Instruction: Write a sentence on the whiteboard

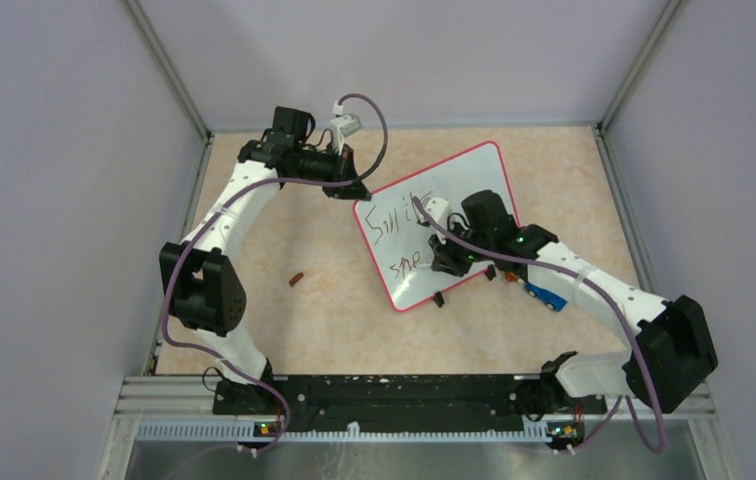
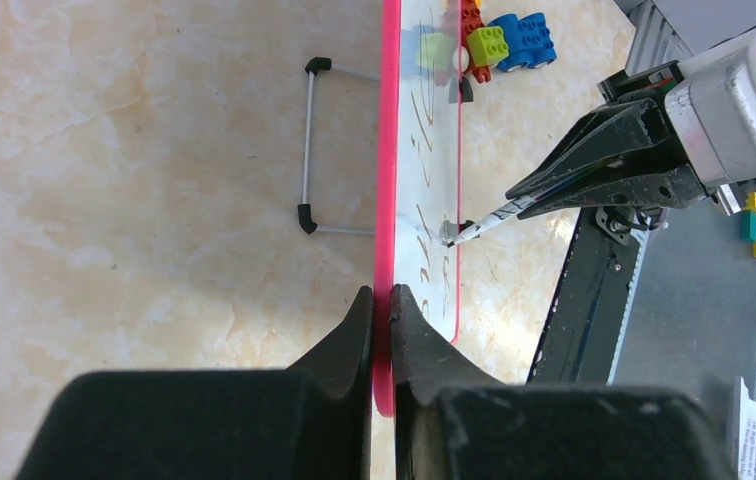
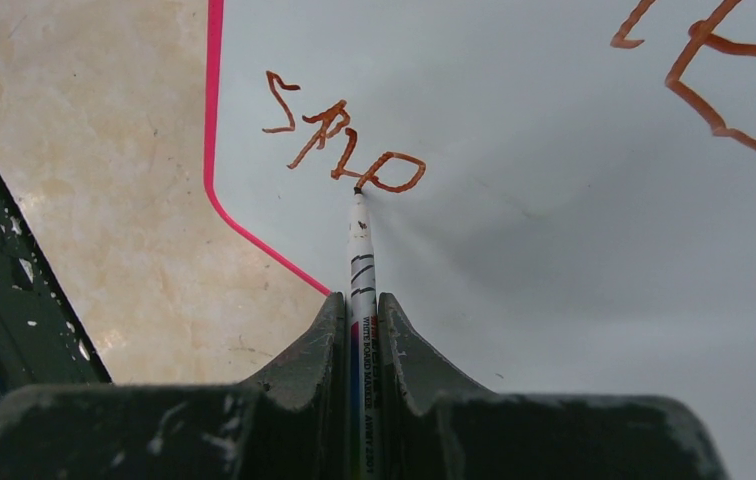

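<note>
The whiteboard [image 1: 454, 190] with a pink-red rim lies tilted on the table, right of centre. It bears brownish-red writing: "Smile" above, and the sentence's second line [image 3: 339, 140] reads about "spr". My left gripper [image 1: 351, 188] is shut on the whiteboard's rim [image 2: 385, 200] at its far left corner. My right gripper [image 1: 447, 262] is shut on a white whiteboard marker [image 3: 361, 270]. The marker's tip touches the board at the end of the last letter. In the left wrist view the marker [image 2: 489, 222] meets the board edge-on.
A small brown marker cap [image 1: 296, 279] lies on the table left of the board. Toy bricks, blue, red and green [image 2: 499, 40], sit beyond the board's near edge, also in the top view [image 1: 544, 296]. The board's wire stand [image 2: 306, 150] shows behind it.
</note>
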